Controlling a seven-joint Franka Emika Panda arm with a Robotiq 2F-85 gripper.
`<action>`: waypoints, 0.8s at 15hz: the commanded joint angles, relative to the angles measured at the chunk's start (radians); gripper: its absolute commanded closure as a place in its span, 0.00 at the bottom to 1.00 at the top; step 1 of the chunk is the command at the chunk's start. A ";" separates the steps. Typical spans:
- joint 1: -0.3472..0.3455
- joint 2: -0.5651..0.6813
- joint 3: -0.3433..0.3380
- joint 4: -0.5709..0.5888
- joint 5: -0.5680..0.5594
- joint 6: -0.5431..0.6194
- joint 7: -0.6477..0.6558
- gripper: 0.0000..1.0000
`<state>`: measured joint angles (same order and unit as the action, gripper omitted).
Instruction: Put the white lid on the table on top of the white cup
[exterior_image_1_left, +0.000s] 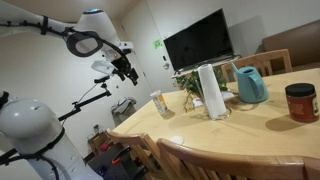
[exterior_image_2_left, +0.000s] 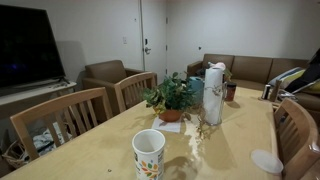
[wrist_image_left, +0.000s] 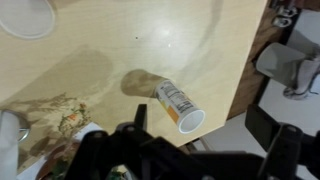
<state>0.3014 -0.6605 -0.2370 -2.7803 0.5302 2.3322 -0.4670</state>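
Observation:
The white cup (exterior_image_1_left: 160, 103) with orange print stands upright near one end of the wooden table (exterior_image_1_left: 250, 135); it also shows in an exterior view (exterior_image_2_left: 148, 153) and in the wrist view (wrist_image_left: 178, 104). The flat white lid (exterior_image_2_left: 267, 161) lies on the table apart from the cup, and sits at the top left corner of the wrist view (wrist_image_left: 25, 15). My gripper (exterior_image_1_left: 127, 70) hangs in the air off the table's end, well above the cup. Its fingers are open and empty in the wrist view (wrist_image_left: 198, 120).
A tall white roll (exterior_image_1_left: 211, 90), a teal jug (exterior_image_1_left: 250, 85), a black-lidded jar (exterior_image_1_left: 300, 102) and a potted plant (exterior_image_2_left: 172, 97) stand mid-table. Wooden chairs (exterior_image_2_left: 60, 115) ring the table. The table edge (wrist_image_left: 235, 90) lies just beside the cup.

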 joint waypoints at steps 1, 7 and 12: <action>0.089 0.039 -0.122 0.001 0.222 0.007 -0.223 0.00; -0.013 0.179 -0.084 0.005 0.586 -0.176 -0.540 0.00; -0.176 0.300 0.085 -0.001 0.609 -0.143 -0.472 0.00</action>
<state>0.2097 -0.4240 -0.2462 -2.7844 1.1250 2.1639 -0.9771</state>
